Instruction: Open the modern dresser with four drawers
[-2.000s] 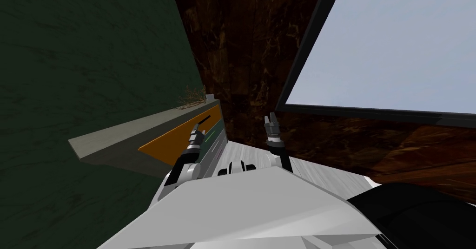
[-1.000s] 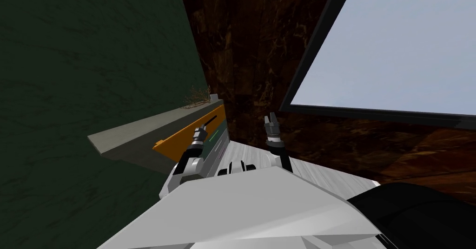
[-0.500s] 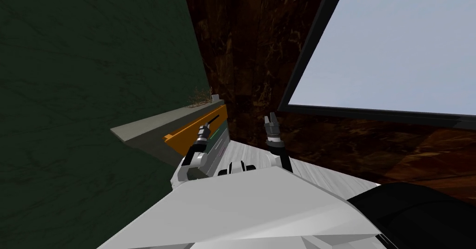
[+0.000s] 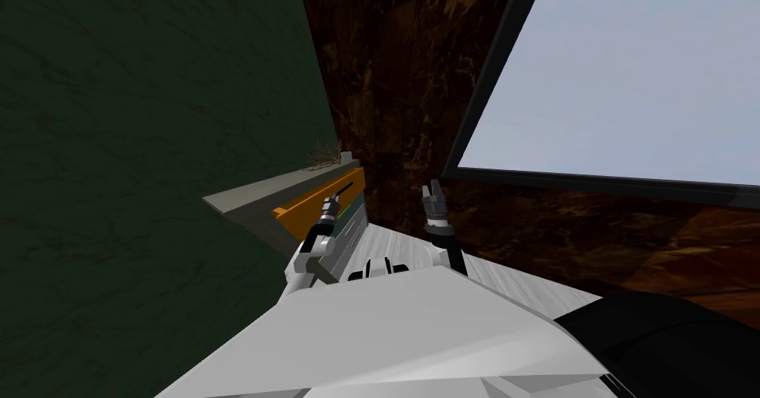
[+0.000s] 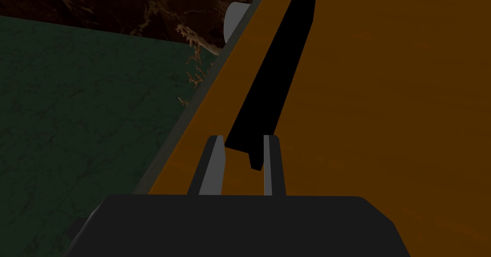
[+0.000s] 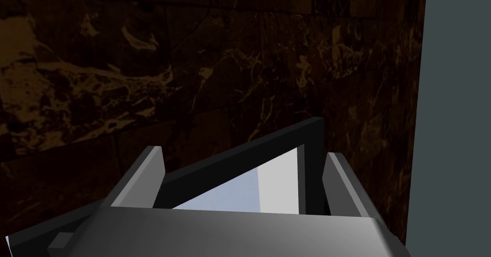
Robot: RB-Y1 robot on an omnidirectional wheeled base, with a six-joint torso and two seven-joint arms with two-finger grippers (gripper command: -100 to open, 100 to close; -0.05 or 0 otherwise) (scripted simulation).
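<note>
The left claw is clenched on the black handle between its fingers; best pull the orange drawer straight back, wrist level.

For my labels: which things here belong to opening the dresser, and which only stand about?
Job: dresser, orange drawer front, black handle, left gripper shut on it.
Idle: dried plant, white pot, window, right gripper, open.

I count one dresser, one orange drawer, one black handle, one dry plant, one window, and two claws: left claw, right claw.
</note>
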